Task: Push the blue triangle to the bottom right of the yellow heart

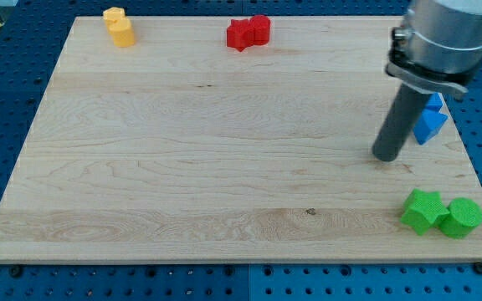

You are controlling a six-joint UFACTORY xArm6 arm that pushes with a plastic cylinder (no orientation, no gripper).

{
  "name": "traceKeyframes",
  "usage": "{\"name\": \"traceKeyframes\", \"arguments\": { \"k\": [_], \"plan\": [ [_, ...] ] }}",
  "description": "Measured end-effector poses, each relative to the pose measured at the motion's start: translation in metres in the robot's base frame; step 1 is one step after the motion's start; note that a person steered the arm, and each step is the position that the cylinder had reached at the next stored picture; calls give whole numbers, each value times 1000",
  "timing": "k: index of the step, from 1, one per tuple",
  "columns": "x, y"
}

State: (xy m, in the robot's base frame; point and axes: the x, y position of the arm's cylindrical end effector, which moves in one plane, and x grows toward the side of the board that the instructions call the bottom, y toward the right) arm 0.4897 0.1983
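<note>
Two blue blocks sit together at the view's right edge of the board: a blue triangle (429,125) with a second blue block (433,103) just above it, partly hidden by the rod. My tip (385,156) rests on the board just left of and slightly below the blue triangle, a small gap apart. Two yellow blocks touch at the view's top left: one (114,15) at the board's top edge and one (122,33) just below it. I cannot tell which is the heart.
Two red blocks touch at the top middle: a star-like one (239,34) and one (260,28) to its right. A green star (423,210) and a green block (461,216) sit at the bottom right corner. The wooden board (224,150) lies on a blue pegboard.
</note>
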Motion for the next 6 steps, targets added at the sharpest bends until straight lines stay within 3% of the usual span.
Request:
{"name": "traceKeyframes", "arguments": {
  "k": [2,4,6],
  "plan": [
    [23,80],
    [6,135],
    [-24,105]
  ]
}}
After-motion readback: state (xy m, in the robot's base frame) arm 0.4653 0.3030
